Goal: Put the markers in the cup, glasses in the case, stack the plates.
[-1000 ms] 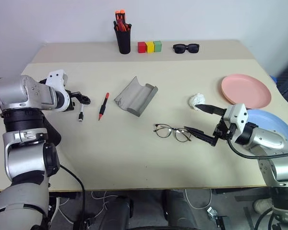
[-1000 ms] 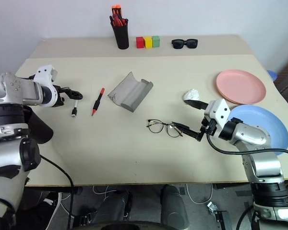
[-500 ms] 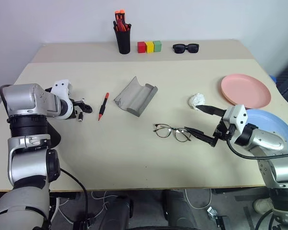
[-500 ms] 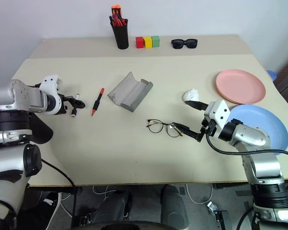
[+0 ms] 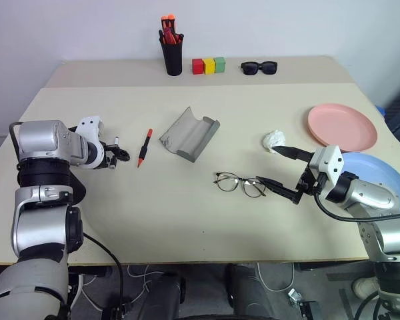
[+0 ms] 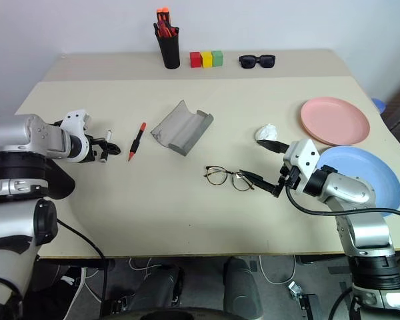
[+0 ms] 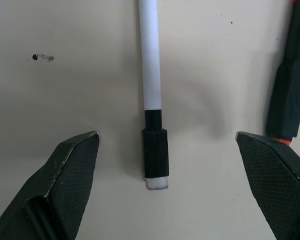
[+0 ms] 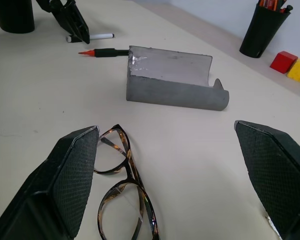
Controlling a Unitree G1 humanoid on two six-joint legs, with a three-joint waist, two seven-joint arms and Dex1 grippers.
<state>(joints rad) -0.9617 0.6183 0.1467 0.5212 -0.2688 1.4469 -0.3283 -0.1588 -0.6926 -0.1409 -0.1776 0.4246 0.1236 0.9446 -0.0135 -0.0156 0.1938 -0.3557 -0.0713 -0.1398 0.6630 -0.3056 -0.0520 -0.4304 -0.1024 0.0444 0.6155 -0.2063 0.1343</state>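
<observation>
Lab — bare table (image 5: 187,220), coloured test blocks (image 5: 209,65).

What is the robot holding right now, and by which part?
Nothing. The left gripper hangs open around a white marker without touching it; the right gripper stands open by the glasses.

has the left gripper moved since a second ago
Yes. The left gripper has come down toward the table, over the white marker, left of the red marker.
</observation>
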